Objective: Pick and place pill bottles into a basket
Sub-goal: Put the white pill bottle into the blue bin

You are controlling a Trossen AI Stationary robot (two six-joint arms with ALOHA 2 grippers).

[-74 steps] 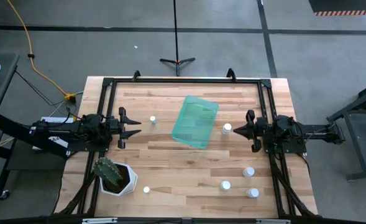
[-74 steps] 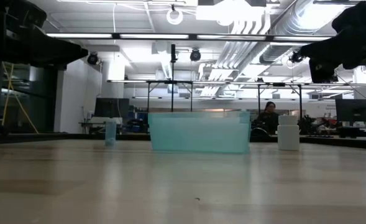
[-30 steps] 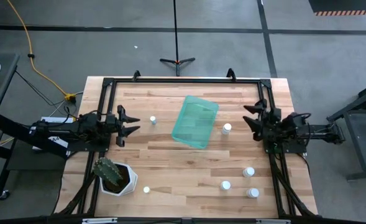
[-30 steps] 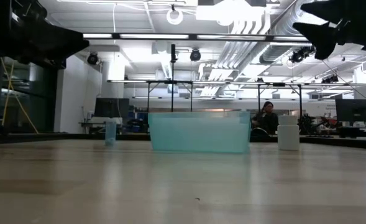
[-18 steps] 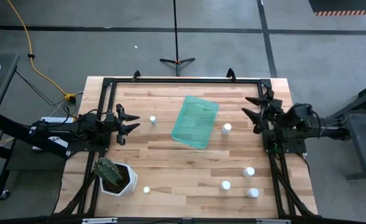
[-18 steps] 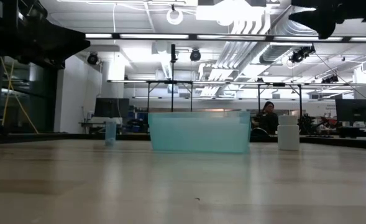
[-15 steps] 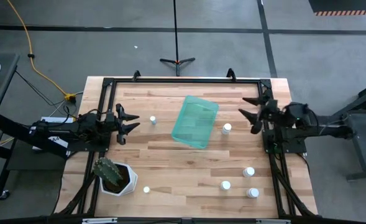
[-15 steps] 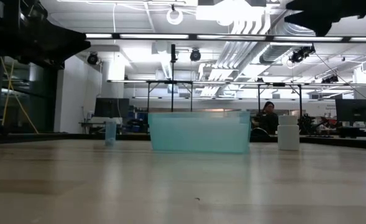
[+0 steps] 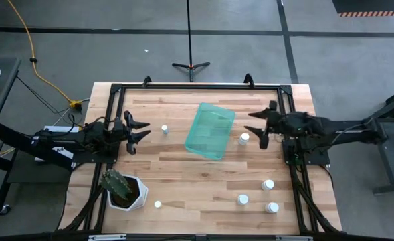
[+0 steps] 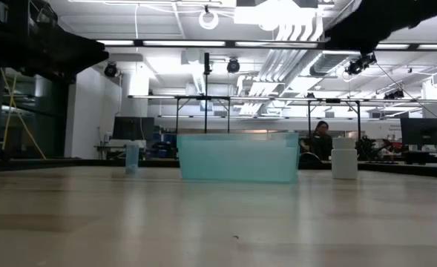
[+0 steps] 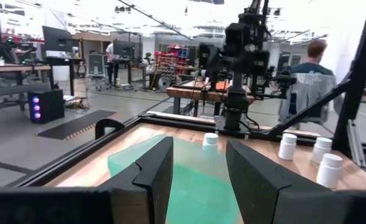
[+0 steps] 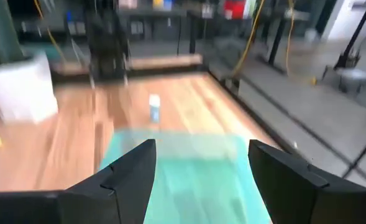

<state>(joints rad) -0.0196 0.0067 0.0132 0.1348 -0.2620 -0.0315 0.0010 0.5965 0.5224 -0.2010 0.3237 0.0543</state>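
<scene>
The teal basket lies mid-table on its base, also seen in the low view. One white pill bottle stands just right of it, another left of it. Three bottles stand near the front right and one near the front left. My right gripper hangs open above the table, close to the bottle right of the basket; its wrist view looks down over the basket. My left gripper waits open at the table's left, pointing at the basket.
A white hexagonal pot with a cactus stands at the front left corner. A black frame runs around the table's edges. Bare wood lies between the basket and the front bottles. A person sits in the room beyond.
My right gripper has risen and swung from the table's right edge toward the left, ending over the bottle beside the basket, now open. Bottles and basket have stayed where they were.
</scene>
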